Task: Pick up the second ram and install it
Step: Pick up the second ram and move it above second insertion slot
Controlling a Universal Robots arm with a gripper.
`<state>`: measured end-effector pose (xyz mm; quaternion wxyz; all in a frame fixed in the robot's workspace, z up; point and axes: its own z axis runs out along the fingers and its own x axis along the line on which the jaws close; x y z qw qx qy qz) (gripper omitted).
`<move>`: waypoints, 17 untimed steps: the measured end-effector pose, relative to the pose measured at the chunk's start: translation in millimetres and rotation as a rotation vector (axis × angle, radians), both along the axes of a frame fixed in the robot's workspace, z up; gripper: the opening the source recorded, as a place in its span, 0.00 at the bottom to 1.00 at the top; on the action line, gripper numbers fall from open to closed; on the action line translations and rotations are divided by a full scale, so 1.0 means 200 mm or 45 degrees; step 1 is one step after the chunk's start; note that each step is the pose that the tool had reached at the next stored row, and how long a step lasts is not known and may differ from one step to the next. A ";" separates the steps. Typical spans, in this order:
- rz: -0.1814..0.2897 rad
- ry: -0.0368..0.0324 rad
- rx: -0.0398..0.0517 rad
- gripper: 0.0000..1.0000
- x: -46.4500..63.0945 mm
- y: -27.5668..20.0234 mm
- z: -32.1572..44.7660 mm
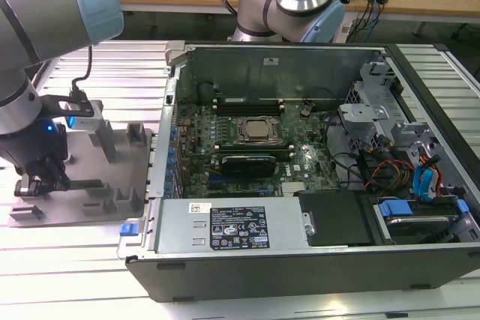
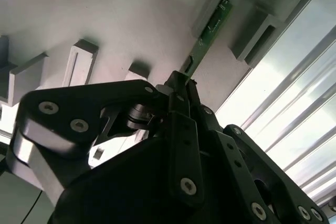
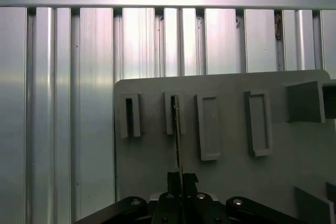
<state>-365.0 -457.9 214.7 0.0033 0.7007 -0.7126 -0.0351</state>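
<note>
You are at the pick-up step. At the lower left of the exterior view your gripper point(image 1: 43, 176) sits low over the grey holder plate point(image 1: 112, 192), well apart from the open computer case point(image 1: 300, 271). In the second wrist view its fingers look pinched onto one end of the ram stick point(image 2: 212, 24), which stands on edge with its far end in a slotted peg point(image 2: 202, 20). Freeing it calls for a straight pull out of that slot, without twisting.

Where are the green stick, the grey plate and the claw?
second ram point(image 2: 212, 27), second wrist view, middle of green board.
holder plate point(image 3: 231, 182), first wrist view, bare flat surface.
claw point(image 2: 185, 81), second wrist view, between fingertips.
</note>
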 end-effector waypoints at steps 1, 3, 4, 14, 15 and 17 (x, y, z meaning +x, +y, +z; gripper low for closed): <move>0.000 0.0000 0.000 0.11 0.00 0.000 0.007; 0.000 -0.0001 0.000 0.11 0.00 0.000 0.031; 0.000 -0.0001 0.000 0.11 0.00 0.000 0.052; 0.000 0.0000 0.000 0.11 0.00 0.000 0.191; 0.000 0.0001 0.000 0.11 0.00 0.000 0.200; 0.000 0.0001 0.000 0.11 0.00 0.000 0.215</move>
